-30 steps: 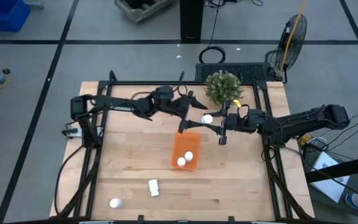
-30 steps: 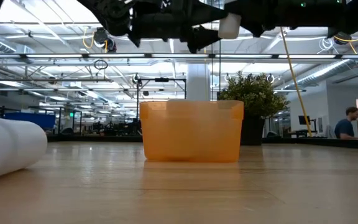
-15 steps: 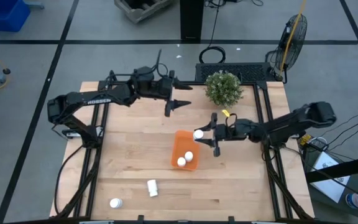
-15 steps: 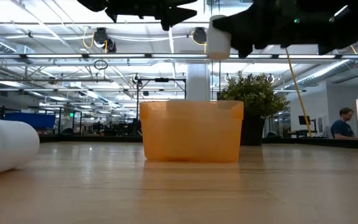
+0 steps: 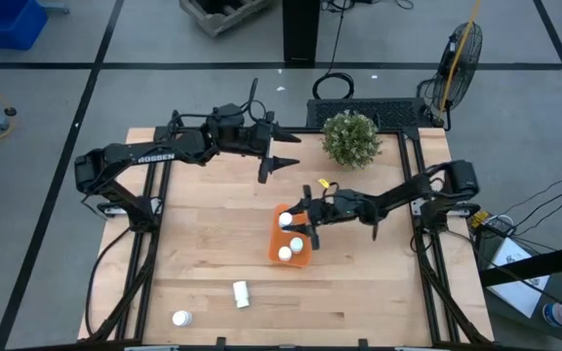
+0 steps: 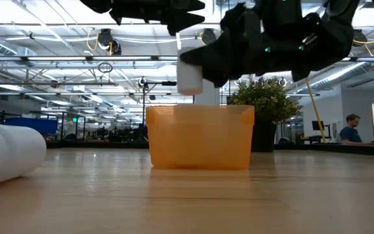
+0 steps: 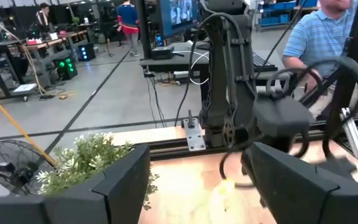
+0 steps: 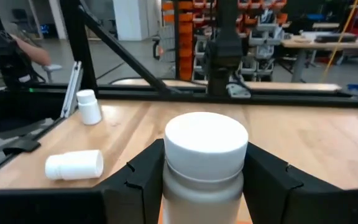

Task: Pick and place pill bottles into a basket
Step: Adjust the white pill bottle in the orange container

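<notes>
The left gripper [image 5: 273, 151] hung raised over the table's far side, jaws apart and empty. Two small white cylindrical pill bottles [image 5: 241, 293] lay near the front edge. The right gripper [image 5: 299, 222], clamped on a third bottle [image 5: 285, 220], hovered over the shallow bright-orange rectangular basket [image 5: 279, 235] holding two more.

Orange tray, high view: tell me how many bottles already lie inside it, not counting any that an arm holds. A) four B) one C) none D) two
D. Two white bottles lie in the tray; a third is held above it by the right end effector.
</notes>
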Controlling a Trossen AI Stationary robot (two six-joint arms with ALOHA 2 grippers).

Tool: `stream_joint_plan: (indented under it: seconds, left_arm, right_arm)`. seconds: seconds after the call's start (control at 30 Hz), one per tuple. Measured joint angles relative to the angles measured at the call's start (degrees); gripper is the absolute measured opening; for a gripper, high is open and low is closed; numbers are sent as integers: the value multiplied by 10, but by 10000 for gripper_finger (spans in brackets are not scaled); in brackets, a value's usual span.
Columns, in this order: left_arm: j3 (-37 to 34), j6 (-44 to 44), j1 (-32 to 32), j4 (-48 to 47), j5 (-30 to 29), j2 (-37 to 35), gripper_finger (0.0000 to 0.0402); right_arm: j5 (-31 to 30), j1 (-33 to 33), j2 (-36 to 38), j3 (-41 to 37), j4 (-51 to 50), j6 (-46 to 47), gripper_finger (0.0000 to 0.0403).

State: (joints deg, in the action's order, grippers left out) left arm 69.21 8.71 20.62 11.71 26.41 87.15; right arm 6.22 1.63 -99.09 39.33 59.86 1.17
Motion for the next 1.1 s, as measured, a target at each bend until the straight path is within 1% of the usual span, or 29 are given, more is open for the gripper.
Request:
stream_joint_plan:
  seconds: [0.27, 0.33, 0.47, 0.67, 0.87, 1.0, 1.1]
  left_arm:
    - [0, 6, 0, -5, 0, 0, 279]
    - [0, 6, -1, -5, 0, 0, 282]
    - [0, 6, -1, -7, 0, 0, 281]
    - [0, 6, -1, -7, 0, 0, 274]
    - [0, 6, -1, -7, 0, 0, 274]
    - [0, 6, -3, -8, 0, 0, 275]
    - [0, 6, -8, -8, 0, 0, 274]
  right_arm:
    - [1, -23, -64, 12, 15, 26, 157]
    - [4, -33, -73, 12, 22, 33, 157]
    - [29, -50, -90, 12, 29, 48, 157]
    - [29, -58, -116, 12, 34, 57, 157]
    - [21, -62, -132, 14, 44, 43, 157]
    - [15, -65, -132, 14, 39, 9, 157]
    - [33, -64, -132, 14, 40, -1, 157]
